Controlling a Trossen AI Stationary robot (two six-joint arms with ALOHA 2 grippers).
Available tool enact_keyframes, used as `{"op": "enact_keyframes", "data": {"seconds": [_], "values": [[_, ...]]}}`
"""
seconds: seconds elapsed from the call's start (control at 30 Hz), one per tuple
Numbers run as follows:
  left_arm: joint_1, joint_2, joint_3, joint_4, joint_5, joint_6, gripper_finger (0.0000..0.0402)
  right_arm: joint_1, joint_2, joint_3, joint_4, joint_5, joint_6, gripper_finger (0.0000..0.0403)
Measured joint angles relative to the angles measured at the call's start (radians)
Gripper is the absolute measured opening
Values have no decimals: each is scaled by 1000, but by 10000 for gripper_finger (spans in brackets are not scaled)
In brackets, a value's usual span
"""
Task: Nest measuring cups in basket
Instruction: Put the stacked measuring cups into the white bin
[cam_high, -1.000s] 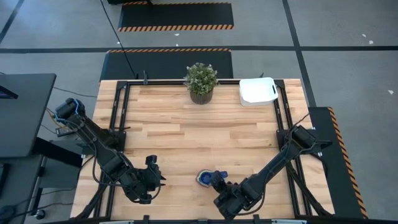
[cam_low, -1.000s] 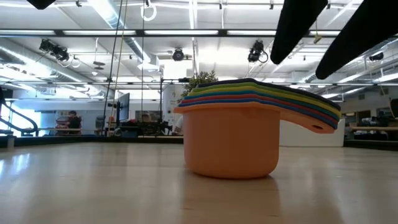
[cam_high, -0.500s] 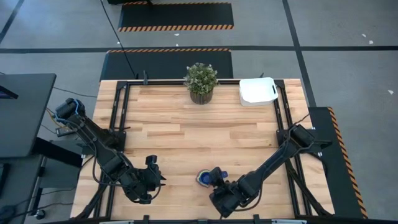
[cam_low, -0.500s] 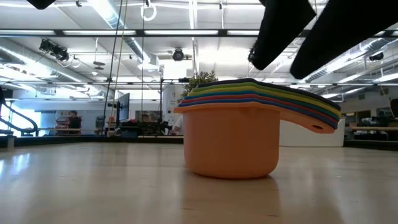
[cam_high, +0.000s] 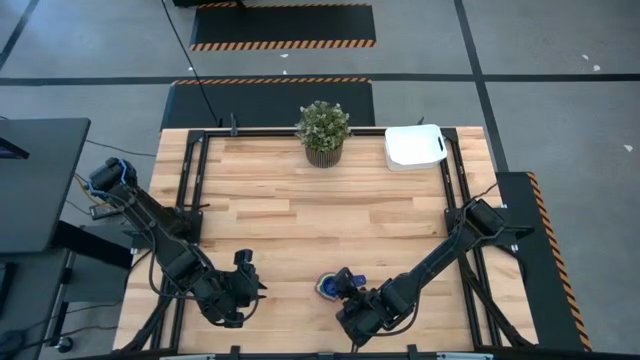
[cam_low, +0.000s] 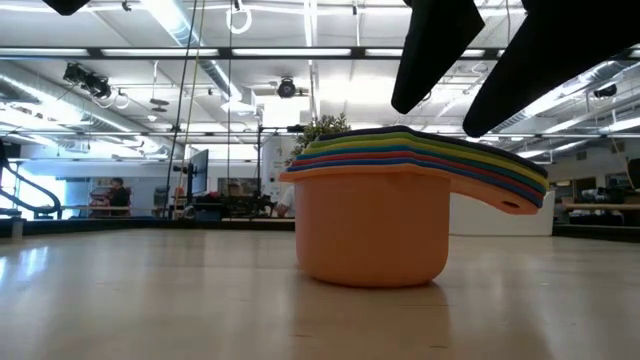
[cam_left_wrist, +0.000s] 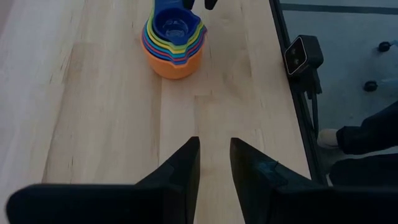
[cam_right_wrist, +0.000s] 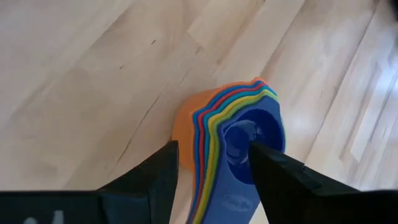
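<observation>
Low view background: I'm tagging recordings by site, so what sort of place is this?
Probably a large industrial lab or workshop hall: ceiling lights overhead, hazard-striped mats on a grey concrete floor, and a wooden table with two robot arms.

Bright, even light across the wooden table (cam_high: 300, 230) from above, hardly a hard shadow anywhere on it. Down at table level, the long ceiling lamps (cam_low: 300, 55) glare white and wash out the room behind; the two fingers (cam_low: 435, 50) overhead read as flat black silhouettes against them. The stack of cups (cam_low: 400, 215) is crisp, with a faint sheen on the boards beneath. In the right wrist view, the near fingers (cam_right_wrist: 149, 186) are soft and out of focus, and a pale glare streaks the wood. In the left wrist view, the wood is evenly lit and sharp.
</observation>
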Motion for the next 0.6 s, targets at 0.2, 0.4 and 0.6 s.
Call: {"op": "enact_keyframes", "data": {"seconds": [0.2,0.4,0.6], "values": [[0,0,0,0,0,0,96,0,0,-42,18,2,-48,200],[-1,0,0,0,0,0,96,2,0,-87,54,32,-159,200],[-1,0,0,0,0,0,96,-7,0,-118,98,28,-164,200]]}}
